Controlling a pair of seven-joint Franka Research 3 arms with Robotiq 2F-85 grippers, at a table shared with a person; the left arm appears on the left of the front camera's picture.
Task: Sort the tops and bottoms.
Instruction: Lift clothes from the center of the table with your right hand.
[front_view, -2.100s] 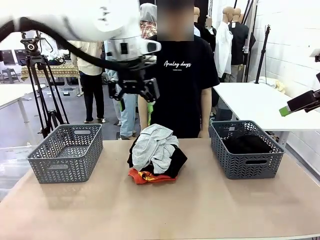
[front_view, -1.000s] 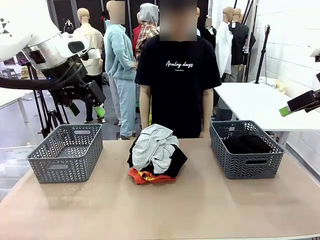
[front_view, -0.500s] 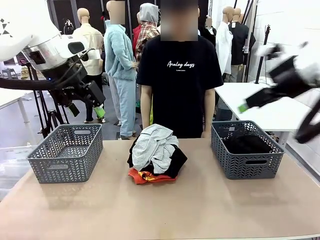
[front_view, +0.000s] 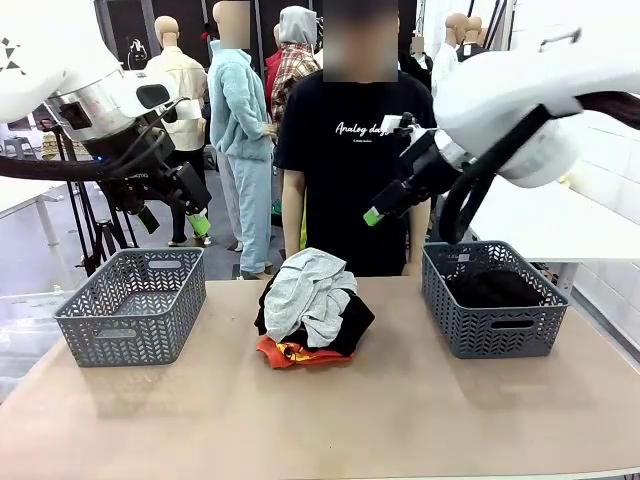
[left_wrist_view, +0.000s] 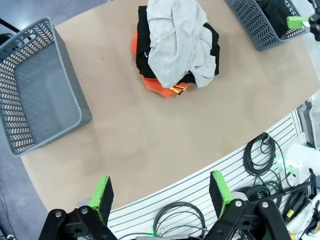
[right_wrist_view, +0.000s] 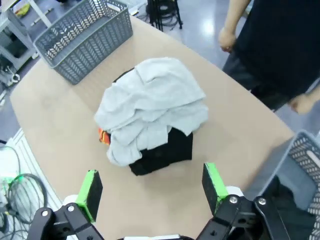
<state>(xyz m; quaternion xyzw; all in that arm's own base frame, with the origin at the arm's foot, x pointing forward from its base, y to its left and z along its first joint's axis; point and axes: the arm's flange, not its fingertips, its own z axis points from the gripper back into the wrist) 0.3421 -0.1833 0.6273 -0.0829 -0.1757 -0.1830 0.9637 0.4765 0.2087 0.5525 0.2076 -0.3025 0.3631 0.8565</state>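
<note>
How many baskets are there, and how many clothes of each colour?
Grey baskets: 2, the left basket and the right basket
Light grey clothes: 1, the light grey top
Orange-red clothes: 1, the orange-red top
Black clothes: 2, the black garment in the pile and the black garment in the right basket
Total: 6

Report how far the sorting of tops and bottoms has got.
Done: one black bottom lies in the right basket. In hand: nothing; the left gripper and right gripper are both open and empty, the right one moving toward the pile. Left: the grey top, a black garment beneath it and the orange-red top at the bottom sit piled mid-table; none is in the left basket.
</note>
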